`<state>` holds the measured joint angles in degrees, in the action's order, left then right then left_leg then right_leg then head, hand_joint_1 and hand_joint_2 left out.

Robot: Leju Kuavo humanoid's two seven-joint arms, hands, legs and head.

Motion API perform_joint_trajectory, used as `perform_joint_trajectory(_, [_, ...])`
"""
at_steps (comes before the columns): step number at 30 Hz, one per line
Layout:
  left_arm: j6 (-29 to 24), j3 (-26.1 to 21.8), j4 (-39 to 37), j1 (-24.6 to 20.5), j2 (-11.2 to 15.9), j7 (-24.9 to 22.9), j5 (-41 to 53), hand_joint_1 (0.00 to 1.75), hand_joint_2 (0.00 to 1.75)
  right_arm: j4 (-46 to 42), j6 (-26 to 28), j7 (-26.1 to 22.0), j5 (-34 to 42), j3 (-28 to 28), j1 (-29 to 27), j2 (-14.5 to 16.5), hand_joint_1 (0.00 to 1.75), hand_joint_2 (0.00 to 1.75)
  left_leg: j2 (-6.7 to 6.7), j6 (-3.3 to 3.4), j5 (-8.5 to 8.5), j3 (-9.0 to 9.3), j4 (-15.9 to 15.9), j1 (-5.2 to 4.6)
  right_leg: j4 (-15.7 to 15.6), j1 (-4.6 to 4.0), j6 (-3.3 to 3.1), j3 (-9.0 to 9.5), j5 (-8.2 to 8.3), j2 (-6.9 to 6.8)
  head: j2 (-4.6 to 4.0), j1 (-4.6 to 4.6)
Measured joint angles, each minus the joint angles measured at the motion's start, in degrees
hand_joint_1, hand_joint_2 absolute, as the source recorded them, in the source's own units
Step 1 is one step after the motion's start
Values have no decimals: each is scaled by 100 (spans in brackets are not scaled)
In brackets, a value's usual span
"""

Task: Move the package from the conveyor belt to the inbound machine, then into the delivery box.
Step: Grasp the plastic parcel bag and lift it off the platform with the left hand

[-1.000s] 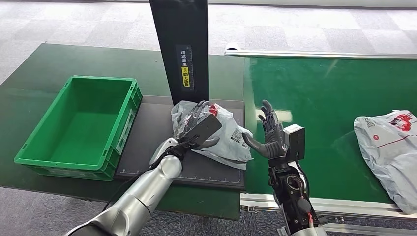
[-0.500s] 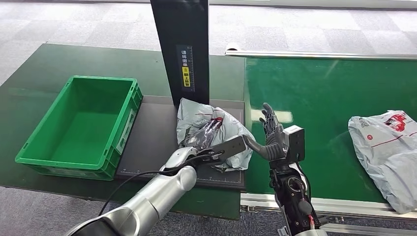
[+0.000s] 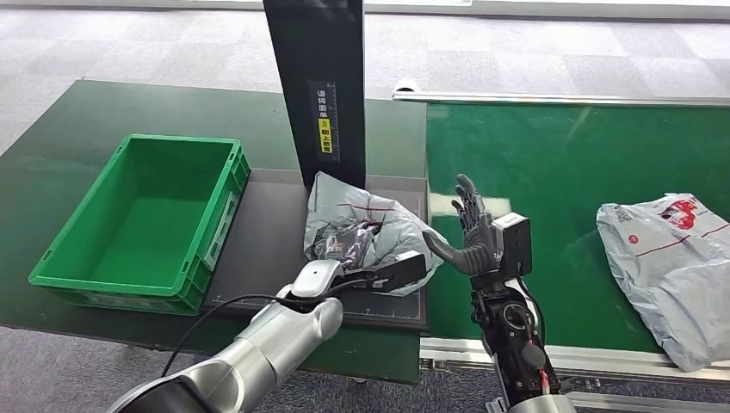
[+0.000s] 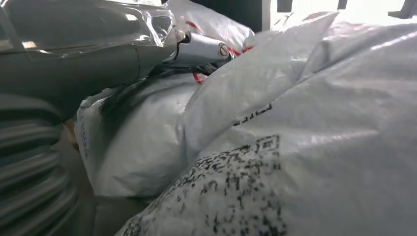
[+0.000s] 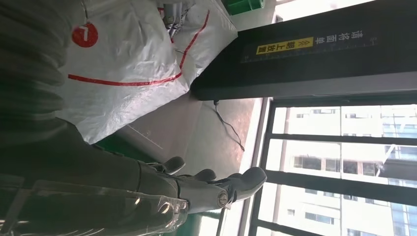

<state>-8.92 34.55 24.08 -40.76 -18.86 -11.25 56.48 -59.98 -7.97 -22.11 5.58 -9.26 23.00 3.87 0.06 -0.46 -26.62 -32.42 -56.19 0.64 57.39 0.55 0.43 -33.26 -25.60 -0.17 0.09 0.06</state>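
**Head view: package on the inbound machine, box transfer outstanding**

Head view shows the package (image 3: 366,232) lying on the dark platform of the inbound machine (image 3: 258,249), against the foot of its black column (image 3: 317,86). The first leg is judged done; the delivery box (image 3: 138,219) holds nothing. The left hand (image 3: 357,241) rests on the package with dark fingers sunk in its crumpled film; whether they grip cannot be told. The right hand (image 3: 472,237) stands spread and upright beside the package, holding nothing. A second bag (image 3: 667,258) lies on the conveyor belt (image 3: 568,172), well apart. The box touches the platform's left edge; bare platform lies between, though the box wall must be cleared.
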Motion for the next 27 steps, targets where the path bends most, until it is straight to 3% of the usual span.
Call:
perform_joint_trajectory(13, [-1554, -865, 300, 486, 135, 1702, -571, 175, 175, -2, -67, -62, 2, 2, -102, -5, 0, 175, 2, -1, 0, -4, 0, 0, 0, 0, 0, -8, 0, 1, 0, 1])
perform_joint_trajectory(21, [-2777, -1463, 824, 885, 196, 3225, -1547, 175, 175, -1, -71, -78, 100, 2, -97, -9, 0, 175, 0, -1, 1, -35, -1, 0, 1, -1, 0, -41, 0, 1, 0, -1])
perform_joint_trajectory(27, [-3068, -1897, 1514, 1218, 212, 3880, -1536, 175, 175, 0, -65, -142, 163, 2, -94, -30, 0, 175, 1, -1, 0, -53, -1, 0, 1, 0, 0, -60, 0, 1, 0, 0])
